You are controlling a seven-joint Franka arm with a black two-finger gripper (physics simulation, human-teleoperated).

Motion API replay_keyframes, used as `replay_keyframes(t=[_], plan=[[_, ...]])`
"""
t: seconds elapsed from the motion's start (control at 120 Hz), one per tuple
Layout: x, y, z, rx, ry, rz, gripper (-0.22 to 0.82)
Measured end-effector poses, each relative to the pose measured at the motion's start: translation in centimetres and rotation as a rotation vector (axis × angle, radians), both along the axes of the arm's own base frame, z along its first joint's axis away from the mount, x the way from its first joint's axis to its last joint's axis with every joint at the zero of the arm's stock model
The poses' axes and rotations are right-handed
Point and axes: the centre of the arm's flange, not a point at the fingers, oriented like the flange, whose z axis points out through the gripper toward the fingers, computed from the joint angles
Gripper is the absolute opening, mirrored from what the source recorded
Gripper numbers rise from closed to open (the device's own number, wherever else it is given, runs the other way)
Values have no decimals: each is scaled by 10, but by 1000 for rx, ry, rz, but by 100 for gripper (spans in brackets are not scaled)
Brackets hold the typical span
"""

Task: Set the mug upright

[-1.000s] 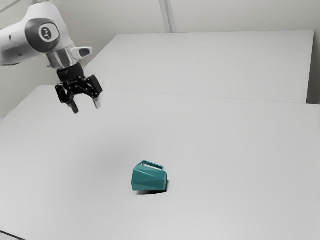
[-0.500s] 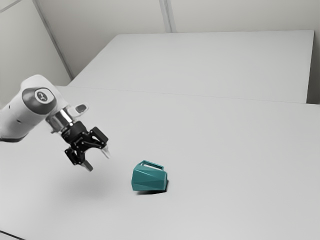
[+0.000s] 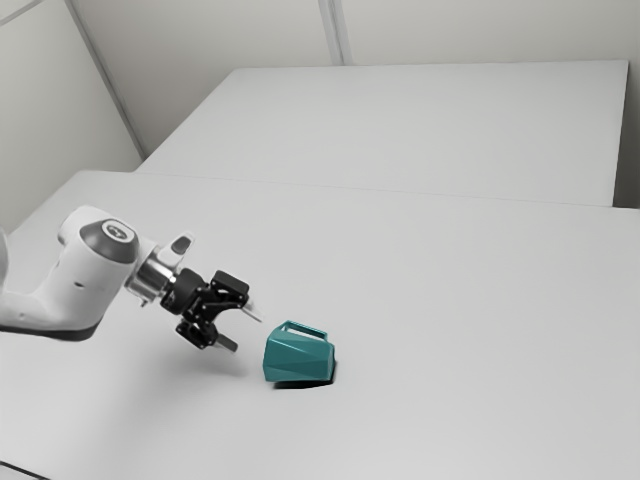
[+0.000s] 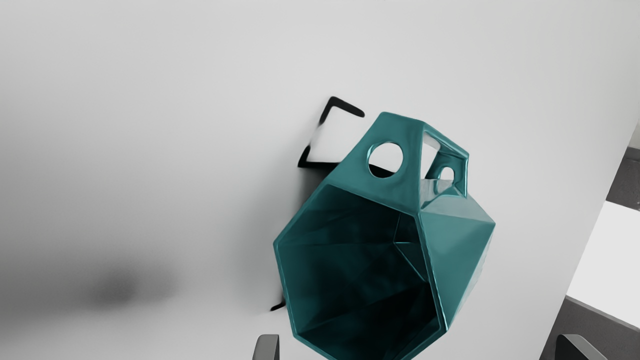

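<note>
The teal mug (image 3: pixel 298 357) lies on its side on the pale worktop (image 3: pixel 450 300), its open mouth facing the tool (image 3: pixel 243 330), which stands wide open, near it, toward the exterior view's left. Beyond the worktop's far edge lies another pale surface (image 3: pixel 420 120), with a light wall (image 3: pixel 220 35) behind.

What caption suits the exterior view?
The open gripper hovers beside a teal mug lying on its side on a white table.
</note>
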Motion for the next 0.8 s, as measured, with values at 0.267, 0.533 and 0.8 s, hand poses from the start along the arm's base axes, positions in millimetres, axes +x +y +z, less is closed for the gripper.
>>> replay_keyframes(t=[0.267, 0.533, 0.8], plan=[[3, -13, -15, -21, -77, -12, 60], [5, -27, -20, -33, -133, -45, 60], [3, -41, -33, -62, -146, -49, 60]])
